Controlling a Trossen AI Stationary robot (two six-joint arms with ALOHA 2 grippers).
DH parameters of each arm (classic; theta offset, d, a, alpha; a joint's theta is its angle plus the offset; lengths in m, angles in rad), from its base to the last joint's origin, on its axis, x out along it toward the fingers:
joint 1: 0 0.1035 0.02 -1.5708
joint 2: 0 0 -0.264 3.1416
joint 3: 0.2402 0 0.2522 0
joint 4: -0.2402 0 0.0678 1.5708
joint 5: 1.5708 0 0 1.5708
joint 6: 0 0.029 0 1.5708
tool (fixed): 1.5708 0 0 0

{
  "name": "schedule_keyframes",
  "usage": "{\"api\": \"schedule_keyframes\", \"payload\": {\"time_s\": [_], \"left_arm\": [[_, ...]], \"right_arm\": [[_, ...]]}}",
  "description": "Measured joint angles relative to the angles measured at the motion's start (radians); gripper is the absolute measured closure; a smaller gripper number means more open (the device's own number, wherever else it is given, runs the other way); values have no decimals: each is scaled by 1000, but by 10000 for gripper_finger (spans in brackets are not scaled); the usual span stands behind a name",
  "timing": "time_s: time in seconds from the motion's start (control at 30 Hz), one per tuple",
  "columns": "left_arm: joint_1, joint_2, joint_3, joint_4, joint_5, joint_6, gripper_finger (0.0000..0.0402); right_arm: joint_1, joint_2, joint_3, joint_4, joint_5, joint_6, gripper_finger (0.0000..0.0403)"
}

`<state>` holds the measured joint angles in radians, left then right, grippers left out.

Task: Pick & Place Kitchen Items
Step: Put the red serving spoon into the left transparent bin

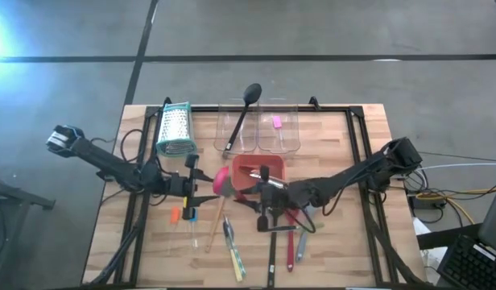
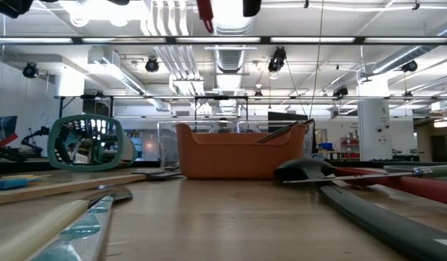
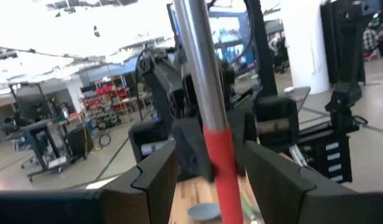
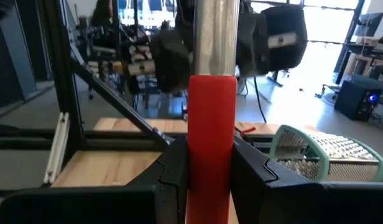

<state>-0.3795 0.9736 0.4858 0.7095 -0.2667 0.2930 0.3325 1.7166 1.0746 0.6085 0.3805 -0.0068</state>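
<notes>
Above the wooden desk (image 1: 345, 242), beside the orange tray (image 1: 246, 168), both tools meet. The right tool (image 4: 210, 168) clamps a red-sleeved, steel-shafted utensil (image 4: 211, 124); the left tool (image 3: 207, 171) brackets seemingly the same round handle, though contact is unclear.

The red-handled utensil's (image 4: 211, 134) ends run past the right wrist view's edges.
</notes>
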Motion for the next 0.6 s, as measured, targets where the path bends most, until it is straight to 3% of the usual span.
{"api": "schedule_keyframes", "payload": {"time_s": [0.6], "left_arm": [[5,64,19,51,143,1,211]], "right_arm": [[-36,162,182,-59,-75,3,330]]}}
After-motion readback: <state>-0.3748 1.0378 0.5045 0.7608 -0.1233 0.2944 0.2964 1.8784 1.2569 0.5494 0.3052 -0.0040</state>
